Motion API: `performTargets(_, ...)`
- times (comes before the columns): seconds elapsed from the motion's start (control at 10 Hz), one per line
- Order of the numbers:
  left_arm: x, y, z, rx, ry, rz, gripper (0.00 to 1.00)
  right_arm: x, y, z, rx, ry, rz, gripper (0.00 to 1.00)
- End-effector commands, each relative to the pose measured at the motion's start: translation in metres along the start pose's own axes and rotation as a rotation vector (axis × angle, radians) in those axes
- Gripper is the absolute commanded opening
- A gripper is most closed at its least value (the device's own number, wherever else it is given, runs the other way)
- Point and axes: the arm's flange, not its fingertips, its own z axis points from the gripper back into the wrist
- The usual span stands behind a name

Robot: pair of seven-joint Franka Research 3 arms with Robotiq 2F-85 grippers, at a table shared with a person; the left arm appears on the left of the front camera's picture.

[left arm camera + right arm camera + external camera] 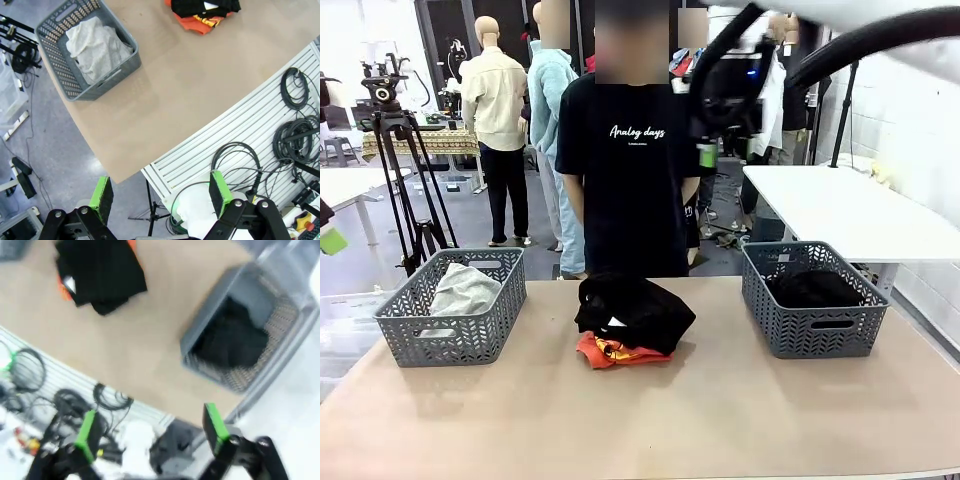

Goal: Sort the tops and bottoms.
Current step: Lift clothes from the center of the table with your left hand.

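You see the black bottom with the white label [635,310] lying on the orange-red top [605,352] mid-table [720,420]. The light grey top [465,288] sits in the left basket [420,335] and the other black bottom [815,288] in the right basket [820,340]. Your left gripper [160,180] and right gripper [150,412] hang high, jaws wide, empty.

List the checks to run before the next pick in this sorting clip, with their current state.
1. Open, empty left gripper: ok.
2. Open, empty right gripper: ok.
3. Sorted light grey top inside left basket: ok.
4. Sorted black garment inside right basket: ok.
5. Free access to orange-red top: not ok; the labelled black bottoms lie on it.
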Motion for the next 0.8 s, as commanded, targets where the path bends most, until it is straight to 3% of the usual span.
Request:
performTargets(0.0,0.001,0.001,0.002,0.001,0.001,-0.006,1.00,-0.120,-0.005,-0.076,-0.008,0.096,-0.060,1.00)
performTargets(0.2,0.001,0.001,0.002,0.001,0.001,-0.006,1.00,-0.156,-0.015,-0.089,-0.052,0.186,-0.105,1.00)
performTargets(0.3,0.001,0.001,0.002,0.001,0.001,-0.006,1.00,-0.165,-0.019,-0.091,-0.048,0.157,-0.149,1.00)
performTargets(0.5,0.001,0.001,0.002,0.001,0.001,-0.006,1.00,-0.166,-0.020,-0.089,-0.060,-0.085,-0.281,1.00)
performTargets(0.7,0.001,0.001,0.002,0.001,0.001,-0.006,1.00,-0.155,-0.027,-0.075,-0.081,-0.345,-0.269,1.00)
